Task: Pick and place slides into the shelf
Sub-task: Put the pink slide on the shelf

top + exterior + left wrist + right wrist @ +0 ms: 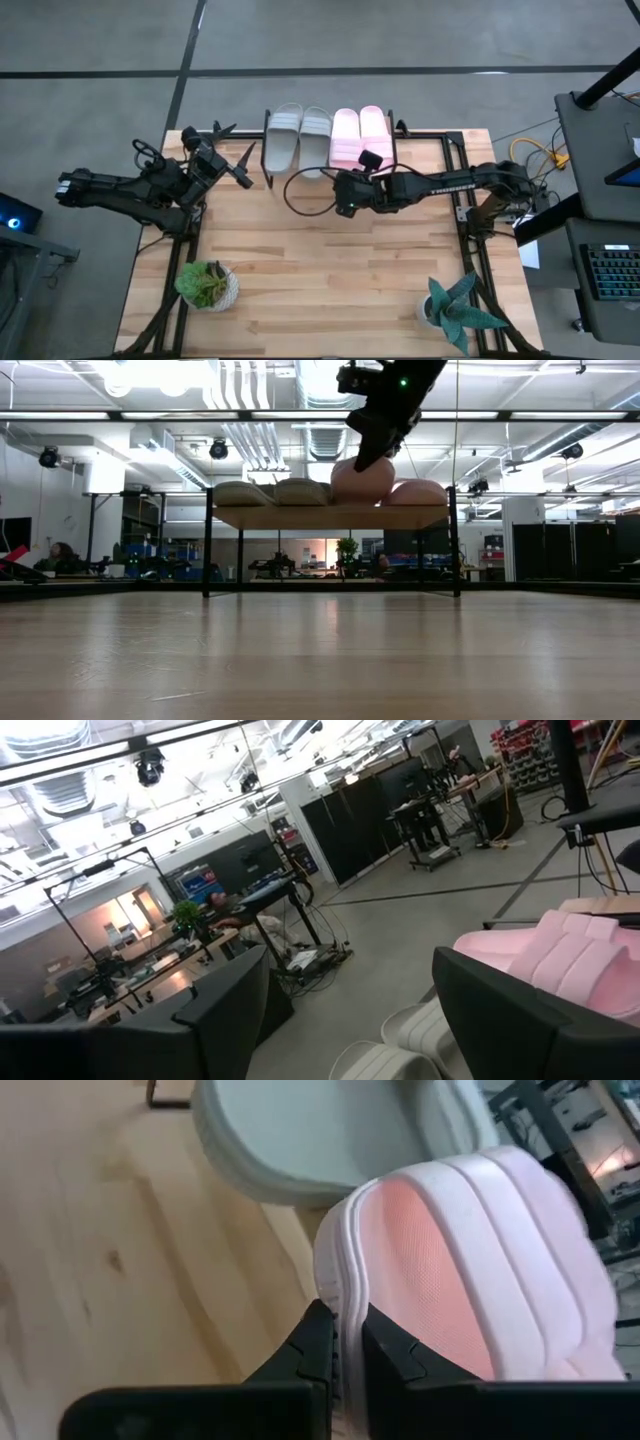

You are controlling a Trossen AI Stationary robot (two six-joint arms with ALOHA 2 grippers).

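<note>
Four slides sit in a row on the shelf (330,160) at the far edge of the desk (320,270). The two grey slides (298,138) take the shelf's left half, side by side and touching. The two pink slides (359,137) take its right half, also side by side. In the low view all four rest on the shelf's light plank, above its thin black legs, with the near pink one standing a little higher than its neighbour.

The right end effector (340,1345) is at the near end of the inner pink slide (470,1270), the one next to the greys. Its fingers are pinched narrow on that slide's thin sole rim, one finger on each side of the white edge. The right arm reaches in from the shelf's right side, high over the desk. A grey slide (300,1130) lies just beyond the pink one in the right wrist view.

The left end effector (243,163) hangs just off the shelf's left end, fingers spread wide and holding nothing. Past its fingers the left wrist view shows the pink slides and the grey ones beside them.

Two potted plants (208,285) stand at the desk's near corners, well apart from the shelf.
</note>
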